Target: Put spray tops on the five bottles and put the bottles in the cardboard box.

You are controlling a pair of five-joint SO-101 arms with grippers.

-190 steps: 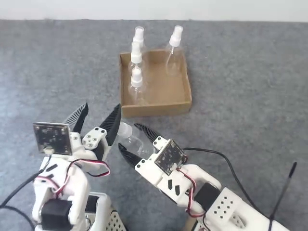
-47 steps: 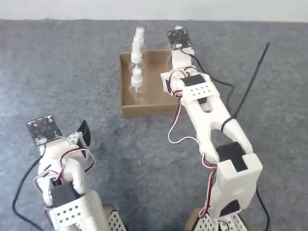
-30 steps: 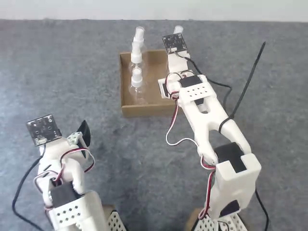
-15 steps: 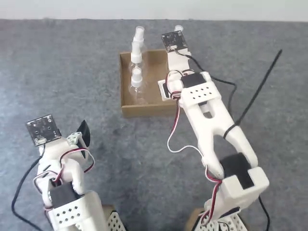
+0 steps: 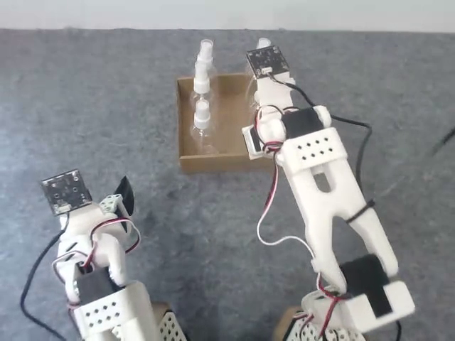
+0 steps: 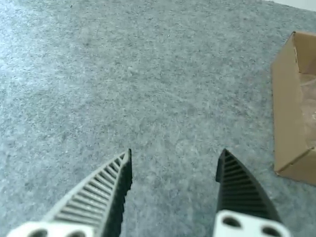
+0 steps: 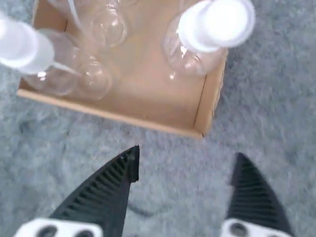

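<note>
The right arm (image 5: 323, 185) is stretching out across the grey counter (image 5: 106, 106) to the cardboard box (image 5: 213, 162), with its wrist camera sitting over the box's right side. In its own wrist view the right hand (image 7: 189, 154) is gaping wide and gripping nothing. The tips of its dark ribbed fingers (image 7: 106, 190) are hanging over bare counter just outside one wall of the box.

Clear bottles (image 5: 202, 135) are standing upright inside the box, each one that can be made out wearing a white spray top (image 5: 201, 82). Three are lining up along the box's left side in the high view, and another top is peeking out just beside the right arm's camera (the arm is covering the rest of that side, so I cannot tell the full count).

The left arm (image 5: 92, 249) is sitting folded back near its base, well apart from the box. The left hand (image 6: 176, 154) is also spreading wide open, holding nothing and pointing down at the counter, with a corner of the box showing off to one side.
</note>
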